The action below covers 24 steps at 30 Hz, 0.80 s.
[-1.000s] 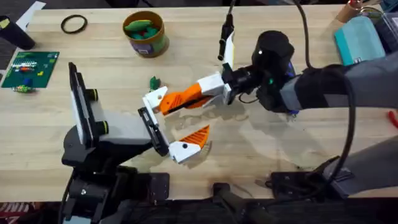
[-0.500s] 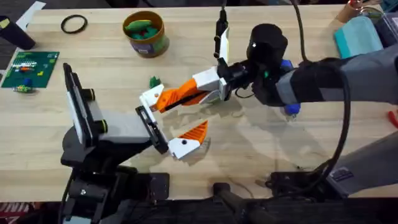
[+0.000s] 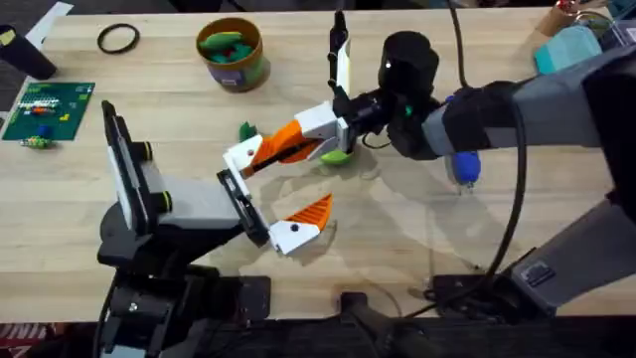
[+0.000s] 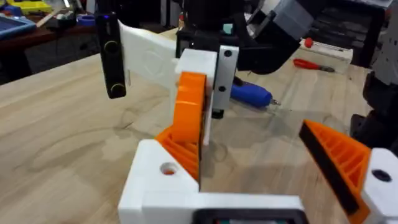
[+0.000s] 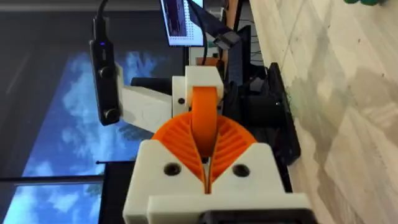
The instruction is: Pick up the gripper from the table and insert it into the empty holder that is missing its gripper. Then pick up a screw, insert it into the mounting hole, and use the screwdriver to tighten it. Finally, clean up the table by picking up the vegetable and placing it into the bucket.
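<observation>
change: right gripper (image 3: 318, 132), clamped on gripper (image 3: 281, 147), has moved left | gripper tip now touches holder (image 3: 241, 157) | left gripper (image 3: 281, 185) fingers apart | insertion probably beginning

From my right wrist camera, I see the right gripper (image 5: 208, 163), white with orange ribbed pads (image 5: 177, 138), closed on the small orange ribbed plastic fingertip (image 5: 204, 119). That fingertip sits against the white angular plastic finger mount (image 5: 198, 81). The wooden table (image 5: 336, 106) runs alongside.
</observation>
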{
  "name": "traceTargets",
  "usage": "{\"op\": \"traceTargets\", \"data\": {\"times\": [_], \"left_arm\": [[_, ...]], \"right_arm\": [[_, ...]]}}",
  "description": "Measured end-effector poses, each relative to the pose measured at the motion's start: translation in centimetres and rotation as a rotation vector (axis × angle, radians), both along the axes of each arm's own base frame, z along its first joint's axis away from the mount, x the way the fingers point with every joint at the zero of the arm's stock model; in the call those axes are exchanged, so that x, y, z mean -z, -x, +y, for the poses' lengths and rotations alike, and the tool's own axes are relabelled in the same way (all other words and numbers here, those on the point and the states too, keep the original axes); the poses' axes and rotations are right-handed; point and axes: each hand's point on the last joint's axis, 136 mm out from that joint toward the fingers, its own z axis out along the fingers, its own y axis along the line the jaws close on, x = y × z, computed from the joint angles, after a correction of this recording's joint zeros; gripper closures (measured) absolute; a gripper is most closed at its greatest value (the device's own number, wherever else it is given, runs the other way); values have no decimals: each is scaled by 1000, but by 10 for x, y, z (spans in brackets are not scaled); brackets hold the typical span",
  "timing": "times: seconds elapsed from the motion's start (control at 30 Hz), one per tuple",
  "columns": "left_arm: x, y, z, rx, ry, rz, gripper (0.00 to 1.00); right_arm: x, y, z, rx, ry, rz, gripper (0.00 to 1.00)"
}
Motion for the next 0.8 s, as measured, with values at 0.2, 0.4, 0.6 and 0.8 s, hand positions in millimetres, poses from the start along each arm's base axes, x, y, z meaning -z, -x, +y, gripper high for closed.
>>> {"op": "traceTargets", "data": {"times": [0.2, 0.4, 0.6, 0.8], "left_arm": [[0, 0, 0, -2, 0, 0, 18], [0, 0, 0, -2, 0, -1, 18], [0, 0, 0, -2, 0, 0, 18], [0, 0, 0, -2, 0, -1, 18]], "right_arm": [[0, -1, 1, -12, -2, -1, 995], [0, -1, 1, -12, -2, -1, 995], [0, 0, 1, -13, -2, -1, 995], [0, 0, 1, -13, -1, 1, 978]]}}
